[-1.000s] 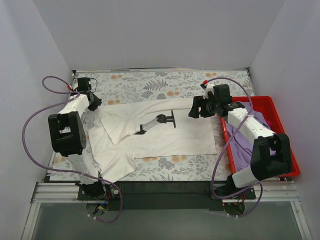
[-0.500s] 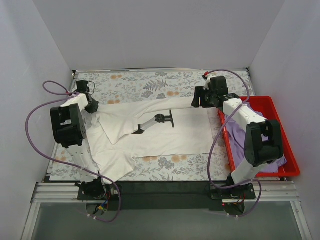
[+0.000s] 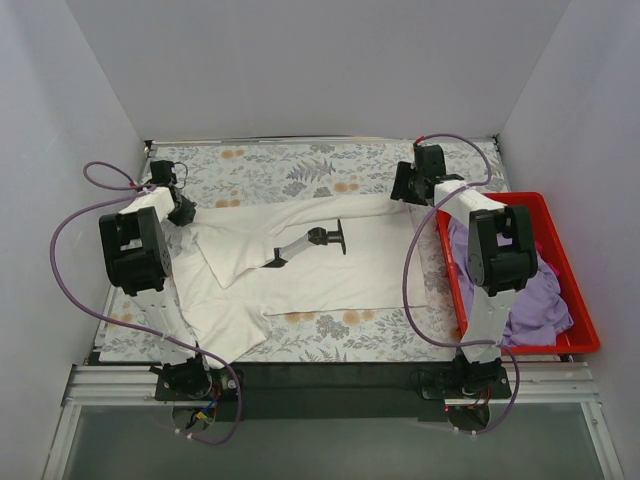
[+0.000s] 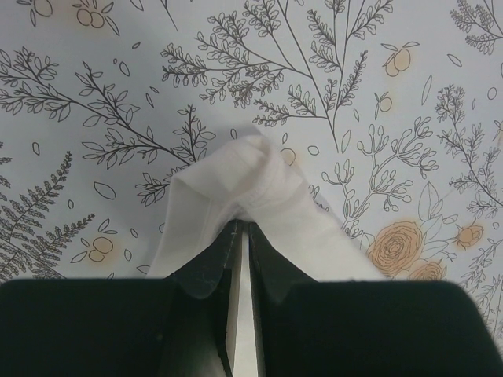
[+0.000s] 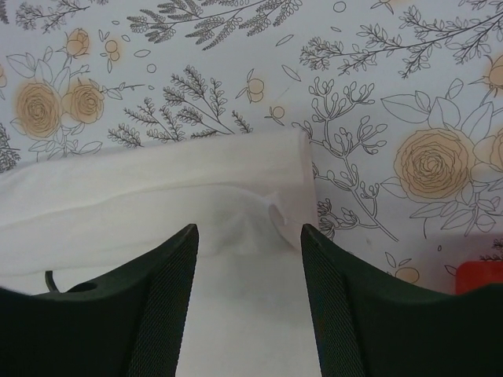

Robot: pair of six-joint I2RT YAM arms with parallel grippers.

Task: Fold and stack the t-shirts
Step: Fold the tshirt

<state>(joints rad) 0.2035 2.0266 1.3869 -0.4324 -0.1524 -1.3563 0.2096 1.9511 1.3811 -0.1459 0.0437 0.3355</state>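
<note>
The white t-shirt (image 3: pixel 335 270) lies spread across the table with its black robot-arm graphic (image 3: pixel 312 240) facing up and its left part folded over. My left gripper (image 3: pixel 185 211) is shut on a bunched far-left corner of that shirt (image 4: pixel 247 177), cloth pinched between the fingertips (image 4: pixel 241 225). My right gripper (image 3: pixel 403 190) is open over the far-right corner, its fingers (image 5: pixel 177 259) either side of the white cloth (image 5: pixel 157 200) without pinching it. The lavender t-shirt (image 3: pixel 535 300) sits crumpled in the red bin.
The red bin (image 3: pixel 522 198) stands at the table's right edge; its corner (image 5: pixel 479 276) shows in the right wrist view. The floral tablecloth (image 3: pixel 290 168) covers the table up to the back wall. Purple cables loop beside both arms.
The right arm swung from beside the bin to the shirt's far-right corner, its jaws narrowing. The left gripper closed on the far-left corner and shifted slightly left.
</note>
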